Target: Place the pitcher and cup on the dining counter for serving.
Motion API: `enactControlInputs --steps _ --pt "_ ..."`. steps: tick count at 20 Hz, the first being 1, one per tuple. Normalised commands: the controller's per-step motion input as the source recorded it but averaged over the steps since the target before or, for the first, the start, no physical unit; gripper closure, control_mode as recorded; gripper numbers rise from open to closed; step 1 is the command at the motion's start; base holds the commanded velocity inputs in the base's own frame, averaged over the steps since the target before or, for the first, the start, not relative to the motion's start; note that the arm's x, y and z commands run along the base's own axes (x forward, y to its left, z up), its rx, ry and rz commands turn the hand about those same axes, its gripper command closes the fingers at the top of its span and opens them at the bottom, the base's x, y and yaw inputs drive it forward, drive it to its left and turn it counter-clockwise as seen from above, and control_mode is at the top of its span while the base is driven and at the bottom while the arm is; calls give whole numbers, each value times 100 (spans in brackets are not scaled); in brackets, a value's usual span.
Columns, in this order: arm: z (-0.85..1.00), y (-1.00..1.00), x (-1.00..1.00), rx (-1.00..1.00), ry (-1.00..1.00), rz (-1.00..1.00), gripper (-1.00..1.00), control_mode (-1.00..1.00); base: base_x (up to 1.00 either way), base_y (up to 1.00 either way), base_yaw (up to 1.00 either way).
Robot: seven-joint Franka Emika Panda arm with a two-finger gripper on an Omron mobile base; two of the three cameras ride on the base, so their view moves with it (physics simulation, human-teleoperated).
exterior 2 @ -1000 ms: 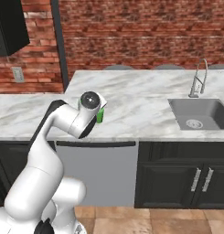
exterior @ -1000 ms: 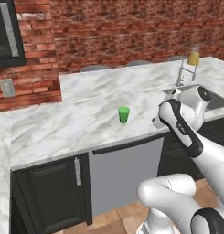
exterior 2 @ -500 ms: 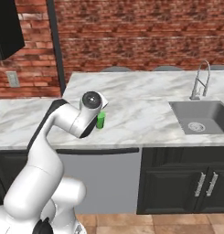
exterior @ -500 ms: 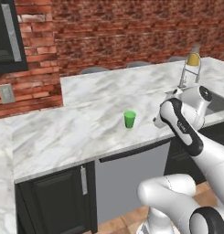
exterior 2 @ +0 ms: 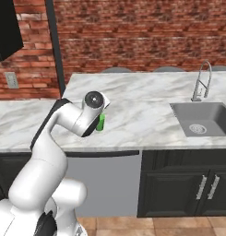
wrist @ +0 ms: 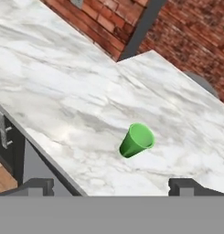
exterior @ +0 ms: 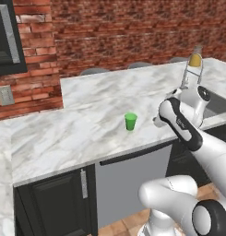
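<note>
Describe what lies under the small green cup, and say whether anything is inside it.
The small bright green tumbler stands upright directly on the white-grey veined marble counter, near its front edge. No mat or tray shows beneath it. Its inside is empty: the hand view shows nothing within the rim.

Domestic kitchen. Evidence: a veined marble counter [exterior 2: 146, 124] on dark base cabinets [exterior 2: 183, 184], with a steel sink [exterior 2: 202, 120] set into it and an arched faucet [exterior 2: 202, 80] at the sink's far rim. A red brick wall [exterior 2: 146, 37] rises behind the counter.
</note>
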Motion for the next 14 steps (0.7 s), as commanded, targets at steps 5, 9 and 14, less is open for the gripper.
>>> enactControlInputs --steps 5,9,14 --pt "0 0 52 0 11 -20 -100 -100 0 0 0" --pt "0 0 35 0 7 -33 -100 -100 0 0 0" --pt "-4 7 22 0 2 -36 -100 -100 0 0 0"
